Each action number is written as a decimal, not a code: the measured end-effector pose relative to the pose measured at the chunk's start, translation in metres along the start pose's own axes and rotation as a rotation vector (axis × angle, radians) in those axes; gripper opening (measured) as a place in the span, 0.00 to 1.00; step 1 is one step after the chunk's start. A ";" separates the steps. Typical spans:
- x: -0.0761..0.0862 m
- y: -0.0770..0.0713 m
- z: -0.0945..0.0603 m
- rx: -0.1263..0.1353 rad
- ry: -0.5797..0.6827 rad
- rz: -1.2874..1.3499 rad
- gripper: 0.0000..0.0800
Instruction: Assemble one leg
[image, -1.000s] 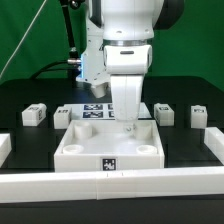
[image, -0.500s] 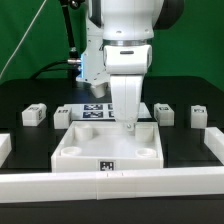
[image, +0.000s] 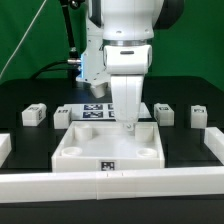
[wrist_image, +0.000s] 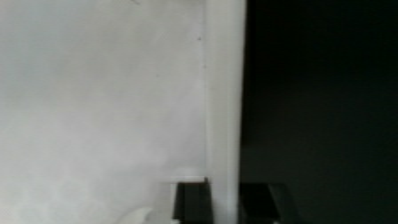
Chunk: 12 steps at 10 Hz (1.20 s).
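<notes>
The claw (image: 129, 124) points straight down at the back rim of the white tray (image: 70, 150), mid frame. It is clenched on the rim. The nearest leg (image: 165, 113) sits on the black desk (image: 30, 95), right of center, tag showing. It is too small to tell its long way.

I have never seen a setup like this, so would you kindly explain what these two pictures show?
The white machine is a robot arm; its tool is the two-fingered end. The wide picture comes from a camera off the arm, the close one from a camera on its wrist. On the black table lie a large white tray-like part, four small white legs, such as this leg, and a flat marker board. The tool's fingers appear to straddle that part's edge; they pinch it.
</notes>
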<state>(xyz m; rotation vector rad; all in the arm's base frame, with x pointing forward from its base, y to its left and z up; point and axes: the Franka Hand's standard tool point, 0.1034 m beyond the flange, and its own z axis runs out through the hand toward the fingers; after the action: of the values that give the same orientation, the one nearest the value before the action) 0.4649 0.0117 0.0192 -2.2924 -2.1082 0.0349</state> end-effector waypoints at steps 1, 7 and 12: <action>0.001 0.005 -0.002 0.005 -0.009 -0.046 0.07; 0.004 0.008 0.000 0.011 -0.016 -0.098 0.07; 0.056 0.017 0.002 0.001 0.013 -0.115 0.07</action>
<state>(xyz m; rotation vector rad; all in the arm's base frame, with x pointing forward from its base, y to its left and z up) 0.4861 0.0664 0.0165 -2.1597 -2.2289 0.0191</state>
